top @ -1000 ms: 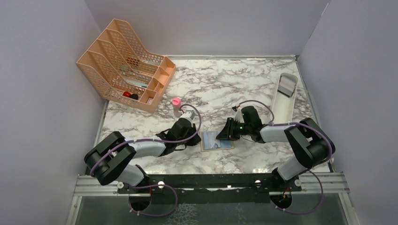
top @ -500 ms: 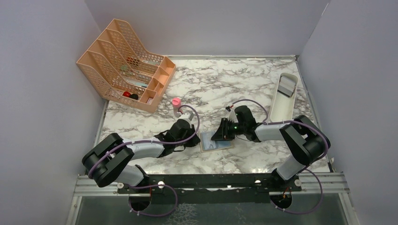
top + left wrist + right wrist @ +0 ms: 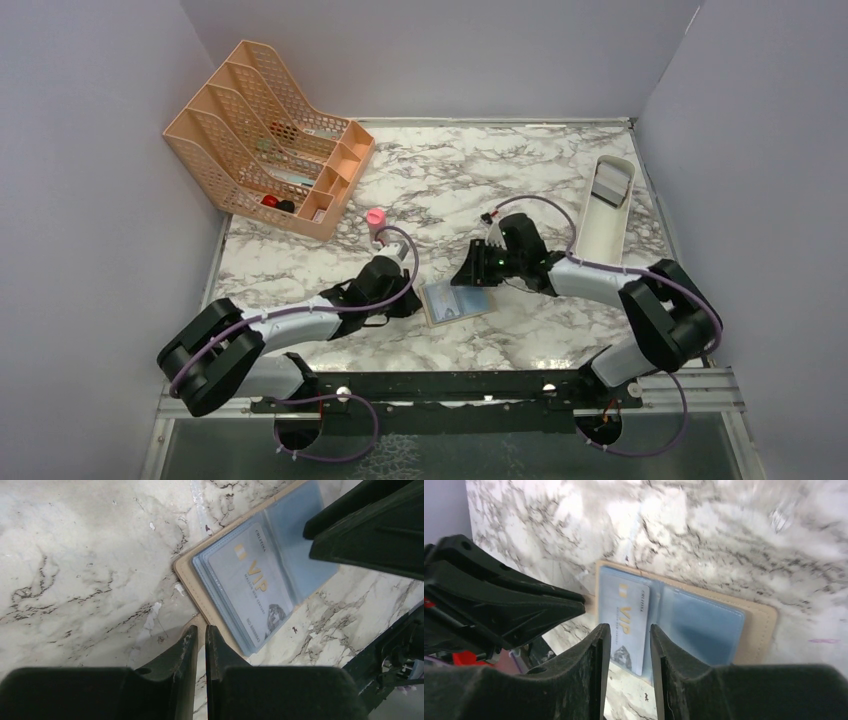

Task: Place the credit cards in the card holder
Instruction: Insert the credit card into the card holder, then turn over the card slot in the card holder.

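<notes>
The card holder [image 3: 457, 300] lies open on the marble, tan outside and light blue inside. A silvery card marked VIP [image 3: 250, 587] sits in its left sleeve, also seen in the right wrist view [image 3: 629, 617]. My left gripper [image 3: 414, 297] is at the holder's left edge, its jaws shut [image 3: 201, 629] on the tan tab. My right gripper [image 3: 472, 272] hovers just behind the holder, jaws a little apart and empty [image 3: 626, 630]. More greyish cards [image 3: 608, 185] lie in the far end of the white tray.
The long white tray [image 3: 600, 225] stands at the right. A peach mesh file rack [image 3: 265, 135] stands at the back left. A small pink-capped item [image 3: 376, 222] stands just behind my left gripper. Grey walls close in on both sides.
My right gripper has drawn back from over the holder toward the far side and is empty. The left gripper has shifted a little with the holder, which has turned slightly.
</notes>
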`<state>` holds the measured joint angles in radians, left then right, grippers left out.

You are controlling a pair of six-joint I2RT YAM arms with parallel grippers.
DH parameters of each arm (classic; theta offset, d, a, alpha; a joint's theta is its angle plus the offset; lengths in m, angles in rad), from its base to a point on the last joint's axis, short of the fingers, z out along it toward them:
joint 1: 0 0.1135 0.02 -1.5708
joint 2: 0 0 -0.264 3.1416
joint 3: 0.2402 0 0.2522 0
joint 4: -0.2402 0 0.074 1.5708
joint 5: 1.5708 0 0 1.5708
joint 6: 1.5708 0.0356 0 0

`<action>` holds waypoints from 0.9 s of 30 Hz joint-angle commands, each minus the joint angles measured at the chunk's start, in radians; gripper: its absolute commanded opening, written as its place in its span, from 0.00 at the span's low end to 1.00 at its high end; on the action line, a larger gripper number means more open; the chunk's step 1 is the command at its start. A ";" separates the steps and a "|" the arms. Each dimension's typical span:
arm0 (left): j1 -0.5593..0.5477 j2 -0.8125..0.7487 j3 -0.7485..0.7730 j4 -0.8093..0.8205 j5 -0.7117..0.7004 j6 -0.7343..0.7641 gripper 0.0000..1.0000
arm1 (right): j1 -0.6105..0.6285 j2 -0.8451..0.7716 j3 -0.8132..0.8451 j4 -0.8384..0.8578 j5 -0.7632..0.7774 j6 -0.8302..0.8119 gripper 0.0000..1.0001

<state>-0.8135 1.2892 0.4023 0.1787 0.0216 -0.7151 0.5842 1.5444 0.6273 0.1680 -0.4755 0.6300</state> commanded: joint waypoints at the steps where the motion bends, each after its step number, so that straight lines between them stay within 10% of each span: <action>1: -0.003 -0.058 0.026 -0.054 0.001 0.021 0.15 | 0.004 -0.117 0.037 -0.114 0.139 -0.107 0.43; 27: -0.003 0.055 0.046 0.060 0.085 0.025 0.16 | -0.032 -0.061 -0.001 -0.160 0.222 -0.132 0.46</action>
<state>-0.8135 1.3571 0.4412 0.2153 0.0971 -0.6945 0.5560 1.4696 0.6357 -0.0021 -0.2508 0.5102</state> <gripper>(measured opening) 0.163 0.477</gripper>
